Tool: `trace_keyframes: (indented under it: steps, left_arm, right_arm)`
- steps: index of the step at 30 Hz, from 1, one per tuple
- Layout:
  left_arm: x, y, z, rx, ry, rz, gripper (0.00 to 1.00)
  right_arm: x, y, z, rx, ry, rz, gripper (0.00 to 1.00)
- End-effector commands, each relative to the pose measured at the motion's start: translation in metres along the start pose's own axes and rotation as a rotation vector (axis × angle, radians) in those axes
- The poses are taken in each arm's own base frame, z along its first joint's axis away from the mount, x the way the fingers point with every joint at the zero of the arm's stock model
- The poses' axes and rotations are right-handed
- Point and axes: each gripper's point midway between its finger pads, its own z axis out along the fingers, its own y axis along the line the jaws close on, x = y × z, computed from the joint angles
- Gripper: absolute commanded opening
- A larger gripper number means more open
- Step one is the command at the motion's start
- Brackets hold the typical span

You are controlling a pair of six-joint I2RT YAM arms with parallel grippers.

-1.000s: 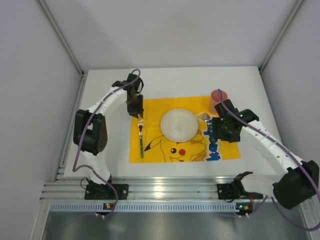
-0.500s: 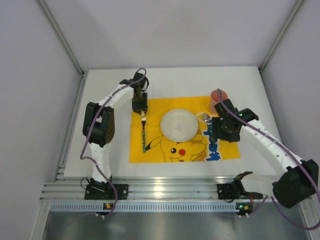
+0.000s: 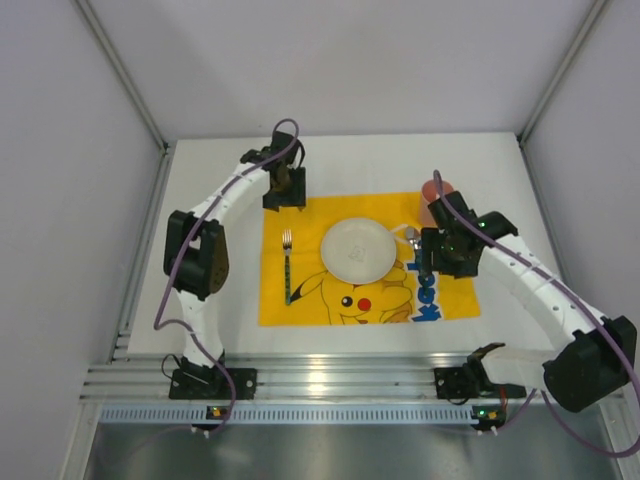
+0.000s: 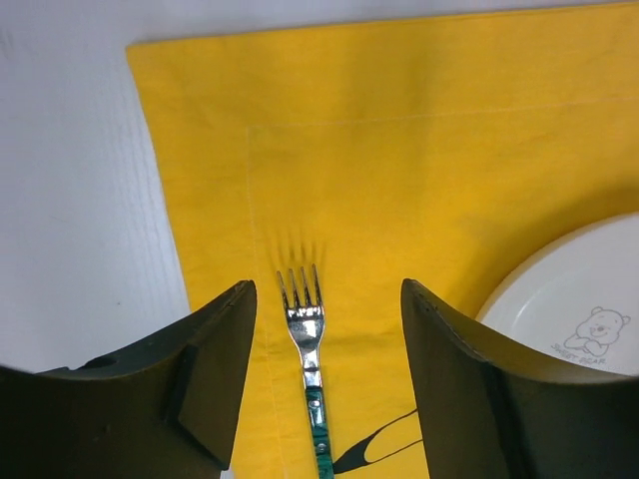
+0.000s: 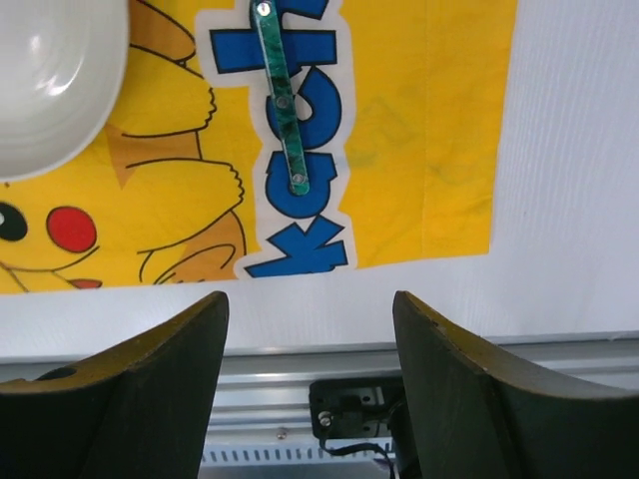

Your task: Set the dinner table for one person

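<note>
Plain white panel walls (image 3: pixel 350 60) on three sides; aluminium corner posts (image 3: pixel 120 70); slotted aluminium rail (image 3: pixel 330 378) along near edge

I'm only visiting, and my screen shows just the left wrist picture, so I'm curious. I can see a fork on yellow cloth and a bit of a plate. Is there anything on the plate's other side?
Observer: Yes, a green-handled utensil lies on the mat to the right of the plate, across blue lettering.
Operator: Is there a drink?
Observer: A reddish cup stands near the mat's far right corner, partly hidden by the right arm.
Operator: Is that arm holding anything?
Observer: No, the right gripper is open, with nothing between its fingers.
</note>
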Motion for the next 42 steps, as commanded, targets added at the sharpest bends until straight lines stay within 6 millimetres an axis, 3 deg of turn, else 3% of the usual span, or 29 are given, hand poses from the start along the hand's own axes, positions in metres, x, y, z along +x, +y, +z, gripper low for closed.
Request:
trace_keyframes:
  steps: [1,4,5,6,8,9,12,13,14,15,16,17,18,19,21,24,32,42]
  left_arm:
    - [-0.040,-0.014,-0.086,0.031,-0.240,0.022,0.66]
    - [-0.026,-0.024,-0.123,0.063,-0.330,0.033,0.72]
    - [-0.026,-0.029,-0.133,0.080,-0.376,0.024,0.76]
    - [-0.011,-0.032,-0.150,0.101,-0.407,0.035,0.99]
    - [-0.003,-0.037,-0.167,0.121,-0.470,0.022,0.99]
    - [0.014,-0.041,-0.181,0.150,-0.498,0.040,0.99]
    - [0.039,-0.040,-0.207,0.170,-0.591,0.045,0.99]
    - [0.045,-0.038,-0.212,0.177,-0.610,0.027,0.99]
    - [0.050,-0.034,-0.215,0.182,-0.630,0.014,0.99]
    - [0.062,-0.025,-0.215,0.188,-0.646,0.002,0.99]
    - [0.064,-0.024,-0.218,0.217,-0.676,-0.027,0.99]
    - [0.069,-0.020,-0.216,0.225,-0.686,-0.032,0.99]
    - [0.081,-0.008,-0.212,0.214,-0.697,-0.044,0.99]
    - [0.083,-0.004,-0.212,0.219,-0.717,-0.048,0.99]
    - [0.093,0.012,-0.209,0.181,-0.733,-0.051,0.99]
    - [0.100,0.029,-0.212,0.130,-0.737,-0.050,0.99]
    - [0.111,0.042,-0.221,0.124,-0.718,-0.068,0.99]
    - [0.120,0.055,-0.226,0.117,-0.728,-0.097,0.98]
  right_arm:
    - [-0.034,0.014,-0.033,-0.112,-0.151,0.001,0.68]
    - [-0.056,0.037,-0.067,-0.276,-0.282,-0.032,0.80]
    - [-0.063,0.040,-0.080,-0.308,-0.323,-0.033,0.94]
    - [-0.066,0.040,-0.097,-0.346,-0.379,-0.030,1.00]
    - [-0.073,0.041,-0.122,-0.388,-0.468,-0.025,1.00]
    - [-0.073,0.035,-0.140,-0.409,-0.541,-0.005,1.00]
    - [-0.062,0.021,-0.153,-0.435,-0.653,0.061,1.00]
    - [-0.059,0.021,-0.154,-0.459,-0.680,0.080,1.00]
    - [-0.045,0.020,-0.133,-0.454,-0.648,0.076,1.00]
    - [-0.035,0.017,-0.138,-0.495,-0.690,0.103,1.00]
    - [-0.023,0.019,-0.119,-0.509,-0.673,0.098,1.00]
    - [-0.016,0.021,-0.118,-0.542,-0.685,0.089,1.00]
    - [-0.005,0.022,-0.128,-0.611,-0.731,0.091,1.00]
    - [0.002,0.022,-0.117,-0.621,-0.724,0.108,1.00]
    - [0.009,0.016,-0.127,-0.671,-0.782,0.184,1.00]
    - [0.021,0.022,-0.121,-0.712,-0.729,0.192,1.00]
    - [0.028,0.042,-0.114,-0.774,-0.626,0.144,1.00]
    - [0.034,0.048,-0.107,-0.811,-0.600,0.147,1.00]
